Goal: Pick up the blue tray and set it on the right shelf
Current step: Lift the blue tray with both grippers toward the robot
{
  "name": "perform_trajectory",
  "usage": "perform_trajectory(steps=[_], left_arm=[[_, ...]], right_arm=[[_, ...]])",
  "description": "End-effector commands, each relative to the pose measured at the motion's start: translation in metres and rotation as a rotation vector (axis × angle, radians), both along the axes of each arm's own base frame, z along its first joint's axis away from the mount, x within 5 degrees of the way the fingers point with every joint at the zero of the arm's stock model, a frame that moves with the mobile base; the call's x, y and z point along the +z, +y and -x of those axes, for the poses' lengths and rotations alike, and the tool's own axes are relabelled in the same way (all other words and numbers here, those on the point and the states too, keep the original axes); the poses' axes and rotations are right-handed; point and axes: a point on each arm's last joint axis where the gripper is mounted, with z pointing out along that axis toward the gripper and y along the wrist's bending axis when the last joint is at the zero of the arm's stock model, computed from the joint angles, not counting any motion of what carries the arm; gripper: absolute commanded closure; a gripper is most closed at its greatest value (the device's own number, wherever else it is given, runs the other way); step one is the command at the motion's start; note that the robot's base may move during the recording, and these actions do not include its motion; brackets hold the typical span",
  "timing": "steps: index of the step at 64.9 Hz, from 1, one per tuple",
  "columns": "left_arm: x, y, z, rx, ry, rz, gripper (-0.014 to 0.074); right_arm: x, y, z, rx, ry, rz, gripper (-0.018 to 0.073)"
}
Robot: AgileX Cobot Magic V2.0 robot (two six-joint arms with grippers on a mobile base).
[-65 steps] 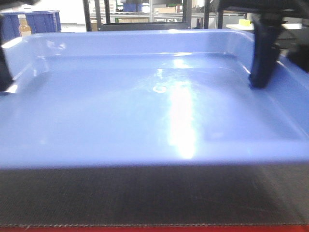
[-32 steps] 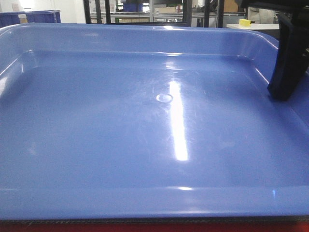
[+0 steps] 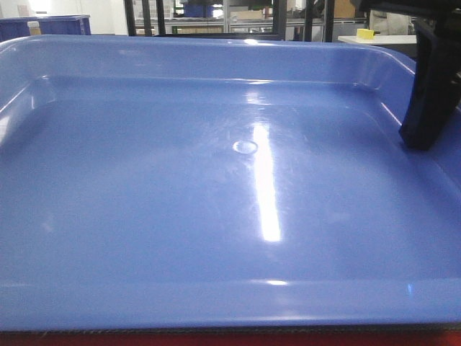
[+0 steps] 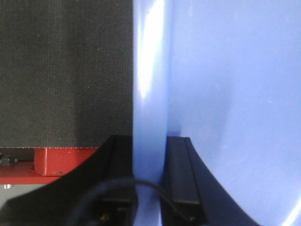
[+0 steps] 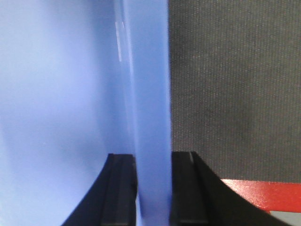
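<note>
Workshop background, thin strip along the top of the front view: dark blue bins [image 3: 43, 25] far left, black posts [image 3: 130, 18] next, blurred racking in the middle, small yellow item [image 3: 366, 33] right. Dark woven table top [image 4: 66, 70] with a red edge [image 4: 49, 162] below.

Left gripper [image 4: 149, 146]: clamped on the left rim of the blue tray [image 3: 216, 202], one finger inside, one outside. Out of frame in the front view.

Tray: fills nearly the whole front view, close to the camera, empty. Resting on the table or lifted clear, can't tell from here. Woven surface visible past both rims in the wrist views.

Right gripper [image 5: 153, 157]: same on the right rim, pinched on either side of the wall. Inner finger [image 3: 432, 86] visible as a black block at the right of the front view.

Handling, as a judgement: light, glossy moulded plastic, so slippery under the pads. Wide and shallow, likely to flex or twist with the arms out of step. Best hold is the opposite side rims near mid-length, as taken now. Keep level, move both arms together.

Right shelf: not identifiable in any view, so path to it unknown. Probably in the way: posts and bins behind, table edge below.
</note>
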Motion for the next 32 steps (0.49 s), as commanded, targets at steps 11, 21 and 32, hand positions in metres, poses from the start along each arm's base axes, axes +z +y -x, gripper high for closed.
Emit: perform_trajectory(steps=[11,21,32], left_arm=[[0.0115,0.0002,0.0036,-0.006,-0.039,0.028,0.0613],[0.0115,0.0002,0.0036,-0.006,-0.039,0.028,0.0613],[0.0115,0.0002,0.0036,-0.006,-0.039,0.028,0.0613]], right_arm=[[0.0160,-0.0009,-0.0002,-0.006,-0.084,-0.044,0.0345],[0.0160,-0.0009,-0.0002,-0.006,-0.084,-0.044,0.0345],[0.0160,-0.0009,-0.0002,-0.006,-0.085,-0.044,0.0345]])
